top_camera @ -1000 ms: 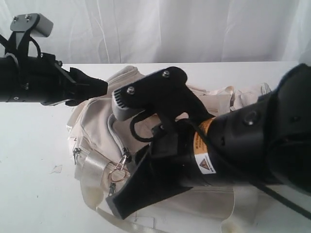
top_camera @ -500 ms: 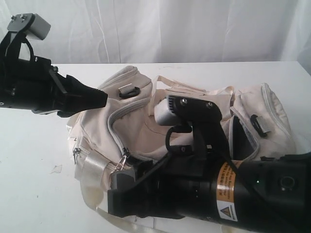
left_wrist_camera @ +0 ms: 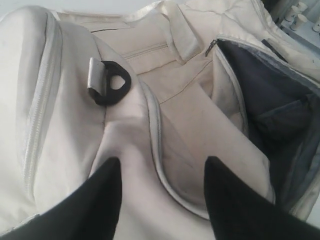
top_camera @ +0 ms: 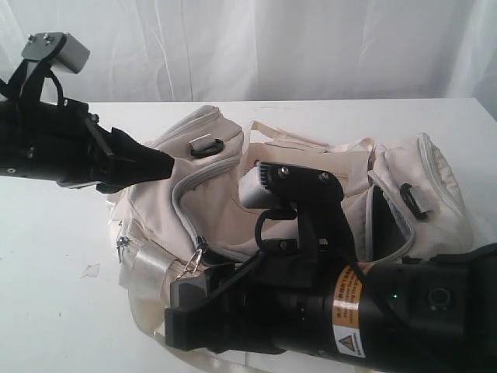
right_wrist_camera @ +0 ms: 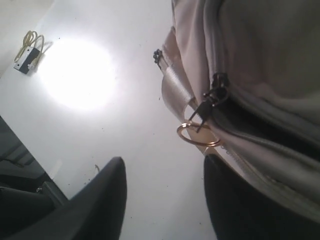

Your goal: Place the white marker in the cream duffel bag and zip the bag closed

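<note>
The cream duffel bag [top_camera: 210,194] lies across the white table, its main zip open, with dark lining [top_camera: 384,224] showing at its right end. The white marker is out of view. My left gripper [top_camera: 163,164] hovers open just over the bag's left end; in the left wrist view it [left_wrist_camera: 162,172] straddles a grey zip seam [left_wrist_camera: 156,135] with nothing held, near a black clip [left_wrist_camera: 112,83]. My right gripper [top_camera: 177,317] stands open low at the bag's front edge; the right wrist view shows it [right_wrist_camera: 165,167] over bare table beside a gold ring [right_wrist_camera: 197,136] and a zip pull [right_wrist_camera: 215,92].
A white curtain hangs behind the table [top_camera: 54,256]. A small scrap [top_camera: 90,270] lies on the table left of the bag. A dark little block with yellow loops [right_wrist_camera: 27,48] sits farther off on the table. The right arm's bulk [top_camera: 373,311] covers the bag's front.
The right arm has turned at the bag's front edge, uncovering the open mouth, and its jaws have widened. The left gripper has shifted only slightly.
</note>
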Tool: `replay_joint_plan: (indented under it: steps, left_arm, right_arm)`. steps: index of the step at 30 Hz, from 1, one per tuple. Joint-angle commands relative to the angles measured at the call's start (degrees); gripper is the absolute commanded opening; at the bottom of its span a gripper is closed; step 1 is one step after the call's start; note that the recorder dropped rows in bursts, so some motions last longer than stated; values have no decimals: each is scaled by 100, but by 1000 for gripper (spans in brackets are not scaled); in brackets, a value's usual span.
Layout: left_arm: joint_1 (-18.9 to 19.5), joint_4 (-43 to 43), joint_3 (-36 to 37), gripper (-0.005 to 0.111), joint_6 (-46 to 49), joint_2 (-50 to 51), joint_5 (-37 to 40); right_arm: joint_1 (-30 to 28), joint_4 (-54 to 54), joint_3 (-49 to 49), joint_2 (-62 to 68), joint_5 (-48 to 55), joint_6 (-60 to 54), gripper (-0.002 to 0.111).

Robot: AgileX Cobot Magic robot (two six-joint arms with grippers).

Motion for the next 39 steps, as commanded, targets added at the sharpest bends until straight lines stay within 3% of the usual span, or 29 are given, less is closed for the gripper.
replay_joint_plan:
  steps: [1, 15, 25, 32, 37, 39]
  left_arm:
    - [1, -301, -19, 55, 178, 136, 64]
    - [-716, -416, -19, 55, 479, 382, -402]
    - [-729, -259, -19, 55, 479, 382, -40]
    - [-729, 1616, -19, 55, -76, -14, 332]
    - [-729, 1921, -33, 55, 491, -488, 371]
    - [-729, 1921, -33, 55, 1248, -647, 536]
  right_arm:
    - [36, -5, 51, 8, -111, 21, 46]
    - [36, -5, 51, 8, -105, 0, 46]
    - [36, -5, 51, 8, -117, 1, 46]
    - [36, -5, 51, 8, -129, -25, 46]
    - [36, -15, 51, 8, -129, -78, 46]
    - [36, -15, 51, 8, -129, -77, 46]
